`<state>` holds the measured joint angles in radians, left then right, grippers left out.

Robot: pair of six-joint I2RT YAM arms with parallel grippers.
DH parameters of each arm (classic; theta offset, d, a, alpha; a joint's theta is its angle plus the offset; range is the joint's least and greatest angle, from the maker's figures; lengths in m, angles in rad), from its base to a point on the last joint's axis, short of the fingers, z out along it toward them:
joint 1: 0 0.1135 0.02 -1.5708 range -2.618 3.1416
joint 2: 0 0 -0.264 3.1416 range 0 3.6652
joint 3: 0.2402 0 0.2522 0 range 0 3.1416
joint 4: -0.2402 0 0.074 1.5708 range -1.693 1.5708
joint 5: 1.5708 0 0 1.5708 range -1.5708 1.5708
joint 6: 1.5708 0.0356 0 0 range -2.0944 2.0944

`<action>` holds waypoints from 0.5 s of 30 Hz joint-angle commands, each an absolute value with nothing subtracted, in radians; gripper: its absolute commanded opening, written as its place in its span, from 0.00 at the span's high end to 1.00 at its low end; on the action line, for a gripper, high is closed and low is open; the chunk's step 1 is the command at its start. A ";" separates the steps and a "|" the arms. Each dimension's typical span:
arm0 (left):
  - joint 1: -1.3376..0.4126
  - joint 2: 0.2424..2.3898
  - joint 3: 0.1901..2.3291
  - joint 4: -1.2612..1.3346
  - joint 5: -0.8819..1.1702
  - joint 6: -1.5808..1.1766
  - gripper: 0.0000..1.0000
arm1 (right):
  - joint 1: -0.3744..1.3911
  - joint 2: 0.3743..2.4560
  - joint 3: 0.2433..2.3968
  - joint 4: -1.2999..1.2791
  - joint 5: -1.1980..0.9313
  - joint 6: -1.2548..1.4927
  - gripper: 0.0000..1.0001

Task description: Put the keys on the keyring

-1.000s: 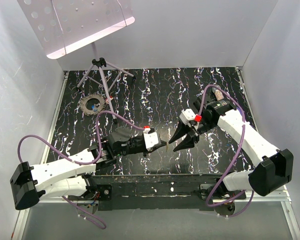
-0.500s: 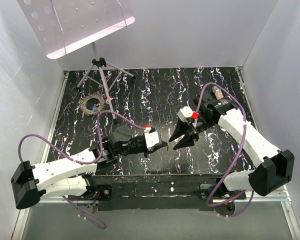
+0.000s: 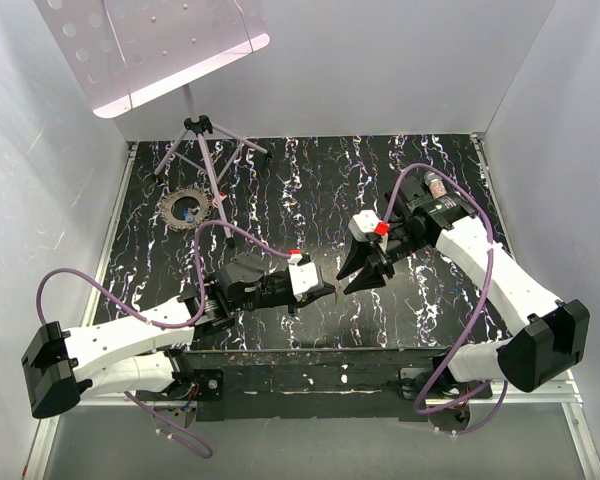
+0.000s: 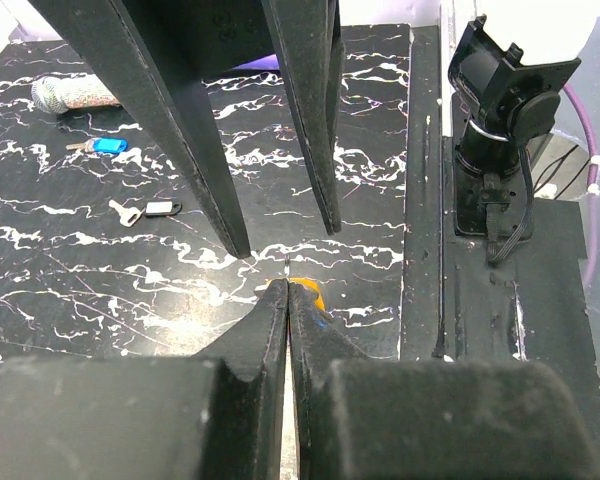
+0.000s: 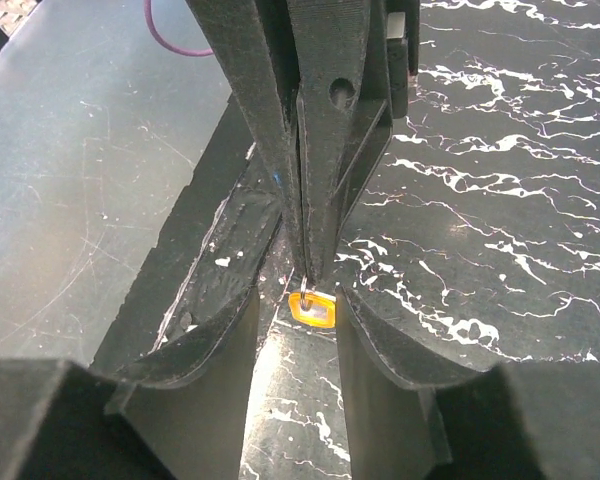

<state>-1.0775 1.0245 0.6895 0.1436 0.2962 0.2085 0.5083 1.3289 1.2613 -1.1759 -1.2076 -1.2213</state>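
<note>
My left gripper (image 4: 288, 288) is shut on a small metal keyring (image 5: 305, 288), from which a key with a yellow-orange head (image 5: 316, 309) hangs high above the table. My right gripper (image 5: 297, 300) is open, its two fingers standing either side of that key without touching it. From above, the right gripper (image 3: 346, 284) meets the left gripper (image 3: 332, 291) tip to tip near the table's front middle. A blue-headed key (image 4: 105, 146) and a dark-headed key (image 4: 152, 209) lie loose on the table beyond.
A clear tube of pinkish beads (image 4: 70, 95) lies near the right arm's elbow. A tripod stand (image 3: 205, 150) and a toothed disc (image 3: 185, 208) sit at the back left. The table's front edge rail (image 3: 310, 355) runs just below the grippers.
My right gripper has moved left and slightly back, closing in until its fingers flank the hanging key. The left gripper has stayed shut and nearly still.
</note>
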 commanded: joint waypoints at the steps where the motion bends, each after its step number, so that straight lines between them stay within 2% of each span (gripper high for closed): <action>1: -1.083 1.017 0.716 0.173 0.296 0.196 1.00 | 0.538 1.338 1.258 -1.147 -1.197 -1.187 0.57; 15: -1.083 1.017 0.709 0.179 0.267 0.192 1.00 | 0.561 1.348 1.262 -1.155 -1.175 -1.190 0.69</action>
<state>-1.0775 1.0248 0.6895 0.1581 0.2840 0.1940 0.5522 1.3437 1.2606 -1.1522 -1.1763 -1.1995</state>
